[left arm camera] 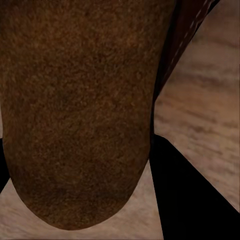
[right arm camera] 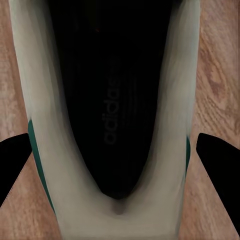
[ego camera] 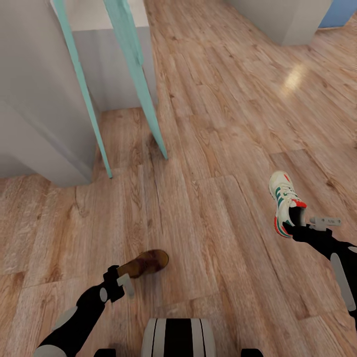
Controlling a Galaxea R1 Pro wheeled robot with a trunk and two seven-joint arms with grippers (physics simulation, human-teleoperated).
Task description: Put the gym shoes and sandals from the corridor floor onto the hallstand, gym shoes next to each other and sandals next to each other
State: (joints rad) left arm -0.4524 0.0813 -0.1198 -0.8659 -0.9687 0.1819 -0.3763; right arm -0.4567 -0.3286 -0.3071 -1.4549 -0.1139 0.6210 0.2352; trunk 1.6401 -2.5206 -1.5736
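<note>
Robot base (ego camera: 178, 338) at bottom centre of head view, both arms out over the corridor floor (ego camera: 208, 208). Left gripper (ego camera: 120, 277) is clamped on a sandal (ego camera: 144, 263), brown, held clear of the planks with toe pointing away to the right; left wrist view is mostly its tan-brown footbed (left arm camera: 75, 110), with one black finger (left arm camera: 195, 195) beside it. Right gripper (ego camera: 297, 229) is clamped on a gym shoe (ego camera: 285, 201) at the heel end, toe pointing away from the robot; right wrist view looks straight into the dark insole (right arm camera: 110, 100) with white walls and green stripe, black fingertips (right arm camera: 220, 160) on either side of the shoe. Further out on the left: pale grey panels (ego camera: 34, 99) with two teal slanted strips (ego camera: 136, 64). Far top right, another grey block (ego camera: 287, 20), blue surface behind it.
</note>
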